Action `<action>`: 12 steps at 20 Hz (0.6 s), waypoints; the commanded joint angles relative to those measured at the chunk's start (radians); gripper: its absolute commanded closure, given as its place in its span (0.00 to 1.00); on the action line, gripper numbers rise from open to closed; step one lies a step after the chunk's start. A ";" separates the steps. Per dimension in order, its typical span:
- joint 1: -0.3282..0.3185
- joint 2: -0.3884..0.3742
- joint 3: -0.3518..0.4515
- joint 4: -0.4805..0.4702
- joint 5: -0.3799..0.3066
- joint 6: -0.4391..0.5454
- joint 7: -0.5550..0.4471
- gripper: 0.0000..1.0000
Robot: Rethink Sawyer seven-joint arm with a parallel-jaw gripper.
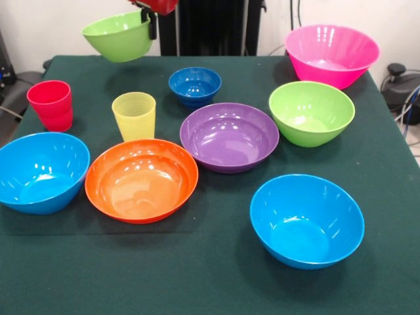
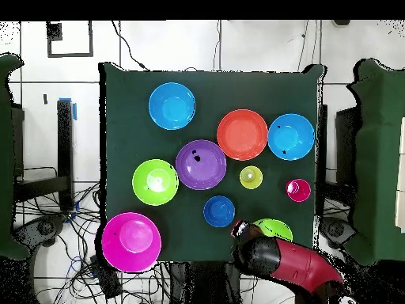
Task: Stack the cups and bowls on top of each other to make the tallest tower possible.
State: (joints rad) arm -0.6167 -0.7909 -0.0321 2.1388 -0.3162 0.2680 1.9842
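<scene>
My gripper (image 1: 152, 26) is shut on the rim of a lime green bowl (image 1: 119, 36), which hangs tilted in the air above the table's far left corner. In the overhead view this bowl (image 2: 277, 229) peeks out beside the gripper (image 2: 241, 230). On the table, each standing alone, are the red cup (image 1: 49, 104), yellow cup (image 1: 134, 115), small dark blue bowl (image 1: 195, 85), purple bowl (image 1: 229, 136), orange bowl (image 1: 141, 178), a second lime green bowl (image 1: 312, 113), the pink bowl (image 1: 331, 54) and two light blue bowls (image 1: 41, 170) (image 1: 306, 220). No tower shows in either view.
The green cloth table (image 1: 197, 282) has bare cloth along its near edge. The red arm (image 2: 289, 261) reaches in over the table's edge by the dark blue bowl (image 2: 219, 210). Cables lie on the floor around the table.
</scene>
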 commanded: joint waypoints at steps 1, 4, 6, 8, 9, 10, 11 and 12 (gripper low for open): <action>-0.010 -0.029 0.132 0.031 0.029 0.095 0.016 1.00; -0.034 -0.040 0.159 0.051 0.013 0.089 -0.010 1.00; -0.046 -0.050 0.172 0.063 0.005 0.090 -0.021 1.00; -0.056 -0.074 0.187 0.086 0.000 0.089 -0.030 1.00; -0.058 -0.086 0.190 0.095 0.001 0.092 -0.029 1.00; -0.058 -0.096 0.192 0.103 0.001 0.093 -0.024 1.00; -0.057 -0.118 0.194 0.118 0.002 0.094 -0.020 1.00; -0.057 -0.133 0.197 0.130 0.001 0.097 -0.020 1.00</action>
State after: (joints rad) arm -0.6770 -0.8710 0.0371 2.1750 -0.3167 0.2891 1.9842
